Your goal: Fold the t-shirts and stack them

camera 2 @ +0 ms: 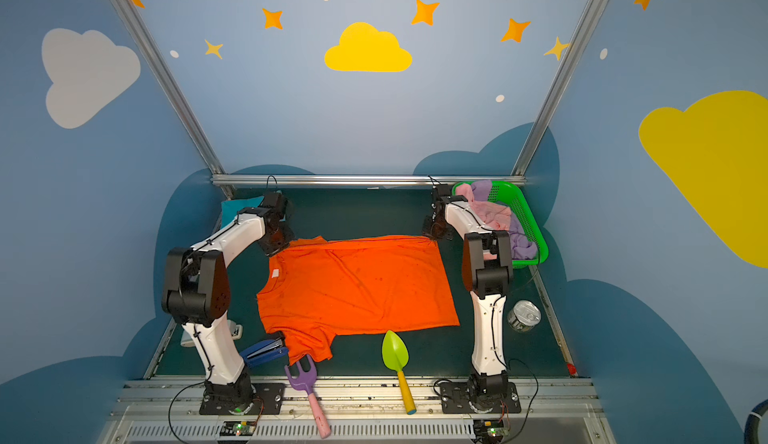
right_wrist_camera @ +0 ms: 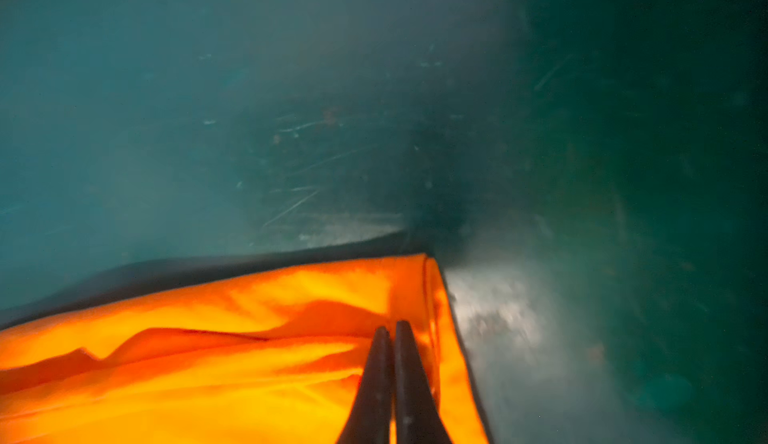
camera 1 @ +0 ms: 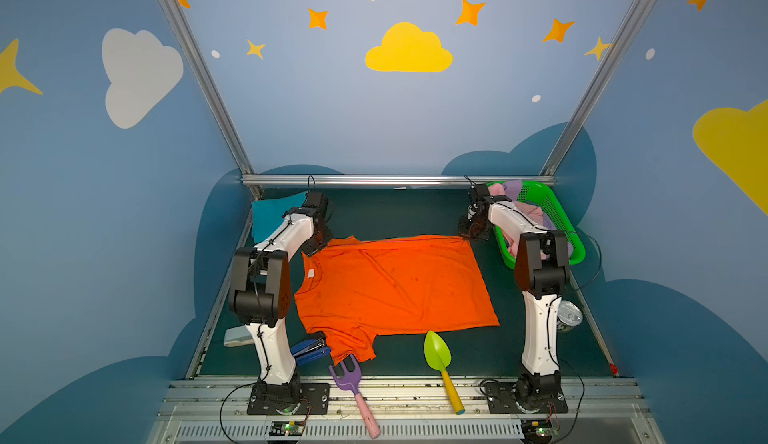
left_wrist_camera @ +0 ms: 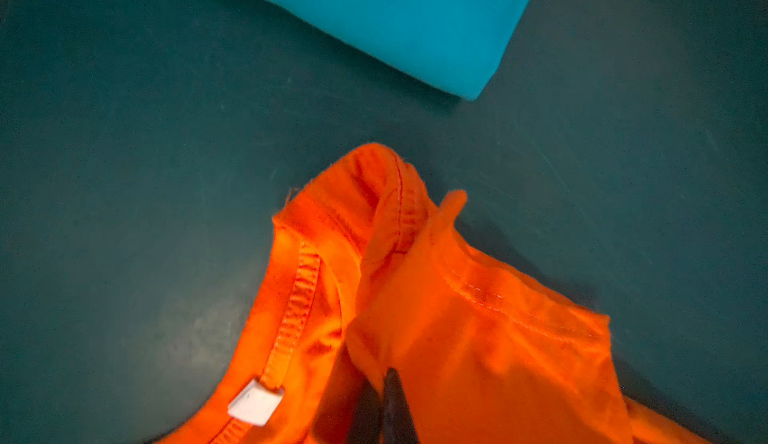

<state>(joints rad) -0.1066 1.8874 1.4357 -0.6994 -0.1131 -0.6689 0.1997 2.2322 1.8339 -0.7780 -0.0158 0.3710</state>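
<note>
Orange t-shirt (camera 1: 395,284): we see it spread flat on the table (camera 1: 395,209), collar towards the left arm.
Left hand (left_wrist_camera: 390,379): we find it pinched tight on the shoulder by the collar.
Right hand (right_wrist_camera: 391,330): clamped on the far hem corner.
Teal t-shirt (camera 1: 270,215): folded, far left corner.
Pink t-shirt (camera 2: 492,213), lilac t-shirt (camera 2: 521,244): heaped in the green basket (camera 2: 528,213).

Spread t-shirt (camera 1: 395,284) lies flat mid-desk (camera 1: 415,213), w/ L pincer (camera 1: 319,243) at its far collar-side corner & R pincer (camera 1: 471,234) at its far hem corner. Folded t-shirt (camera 1: 270,217) lies just behind & left of L pincer, apart from the spread one. Basket (camera 1: 559,213) w/ heaped t-shirts (camera 1: 530,211) in it stands just right of R pincer. Can (camera 1: 568,315) stands well in front of R pincer, to its right. Stapler (camera 1: 309,352), rake (camera 1: 347,373) & shovel (camera 1: 438,352) lie well in front of both pincers; rake's tines overlap the near sleeve.
</note>
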